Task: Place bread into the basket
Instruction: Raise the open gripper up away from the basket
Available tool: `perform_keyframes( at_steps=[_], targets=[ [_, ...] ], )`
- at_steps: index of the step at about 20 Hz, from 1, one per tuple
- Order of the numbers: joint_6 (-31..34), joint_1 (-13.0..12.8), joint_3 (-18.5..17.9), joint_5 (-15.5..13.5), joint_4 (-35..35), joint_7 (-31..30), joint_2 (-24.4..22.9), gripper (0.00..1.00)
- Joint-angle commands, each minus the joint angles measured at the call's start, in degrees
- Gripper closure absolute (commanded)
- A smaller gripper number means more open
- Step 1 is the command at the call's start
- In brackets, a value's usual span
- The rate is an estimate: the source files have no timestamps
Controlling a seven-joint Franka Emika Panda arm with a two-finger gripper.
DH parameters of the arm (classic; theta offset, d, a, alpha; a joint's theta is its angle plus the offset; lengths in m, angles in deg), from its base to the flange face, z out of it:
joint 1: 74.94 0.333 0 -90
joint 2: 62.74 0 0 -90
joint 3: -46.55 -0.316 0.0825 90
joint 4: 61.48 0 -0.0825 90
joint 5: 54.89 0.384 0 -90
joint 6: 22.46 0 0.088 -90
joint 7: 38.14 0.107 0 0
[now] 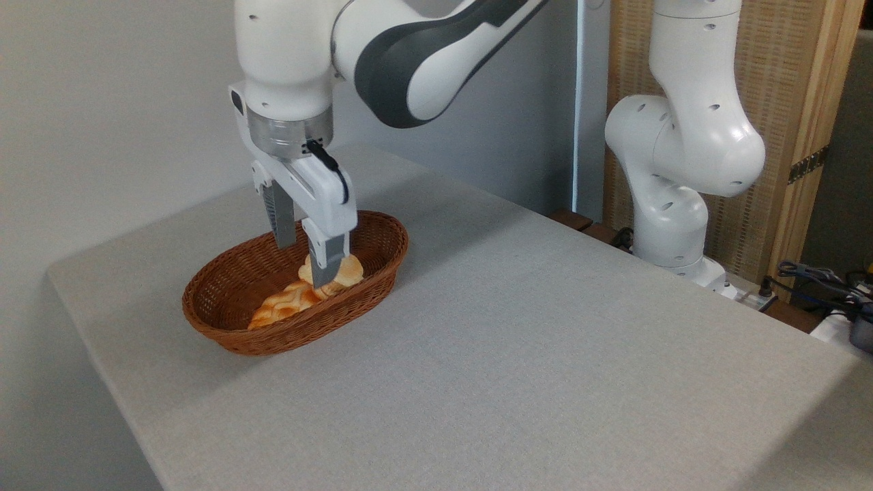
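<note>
Pincer (pixel 305 262) spread — bread (pixel 349 271) in basket (pixel 225 310).

The white arm (pixel 409 61) reaches in from the upper right, wrist turned straight down, its gripper (pixel 305 262) vertical with the jaws parted, fingers (pixel 326 262) pointing downward.

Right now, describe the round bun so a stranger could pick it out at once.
Find the brown wicker basket on the grey table. The bun lies inside at its right end, under the gripper. It is round and pale, unlike the long braided loaf beside it.
</note>
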Motion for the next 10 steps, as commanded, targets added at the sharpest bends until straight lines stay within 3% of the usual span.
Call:
perform_keyframes(
  at_steps=[1, 7, 10],
  targets=[
    [-0.29, -0.25, -4.00, 4.99, 0.03, 0.64, -1.86, 0.00],
    [0.50, -0.25, -6.38, 10.71, 0.12, 0.55, -3.79, 0.00],
    [2.35, -0.25, -7.70, 14.93, 0.12, 1.69, -3.79, 0.00]
  ],
)
